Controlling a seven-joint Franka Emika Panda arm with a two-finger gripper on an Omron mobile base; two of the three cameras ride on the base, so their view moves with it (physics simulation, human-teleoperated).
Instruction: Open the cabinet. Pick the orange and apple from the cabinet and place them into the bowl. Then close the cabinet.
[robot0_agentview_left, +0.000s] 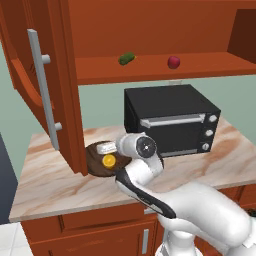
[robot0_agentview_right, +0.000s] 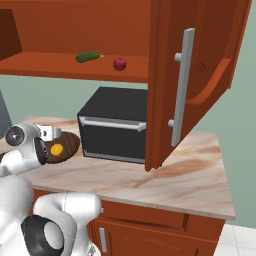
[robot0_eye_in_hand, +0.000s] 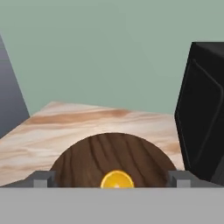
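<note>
The cabinet (robot0_agentview_left: 150, 70) stands open, its doors swung wide to both sides. On its shelf rests the dark-red apple (robot0_agentview_left: 173, 62) (robot0_agentview_right: 119, 63). The orange (robot0_agentview_left: 109, 161) (robot0_agentview_right: 56, 149) (robot0_eye_in_hand: 117, 180) lies in the dark-brown bowl (robot0_agentview_left: 93, 154) (robot0_agentview_right: 71, 144) (robot0_eye_in_hand: 109, 153) on the counter, left of the microwave. My gripper (robot0_agentview_left: 107, 150) (robot0_agentview_right: 49, 133) (robot0_eye_in_hand: 112, 180) hovers just over the bowl, open. Its fingertips (robot0_eye_in_hand: 41, 178) stand wide apart on either side of the orange, touching nothing.
A green vegetable (robot0_agentview_left: 127, 58) (robot0_agentview_right: 88, 56) lies on the shelf left of the apple. A black microwave (robot0_agentview_left: 170, 117) (robot0_agentview_right: 115, 125) (robot0_eye_in_hand: 203, 109) stands right beside the bowl. The open left door (robot0_agentview_left: 55, 85) hangs over the bowl's left side; the right door (robot0_agentview_right: 200, 75) juts out over the counter.
</note>
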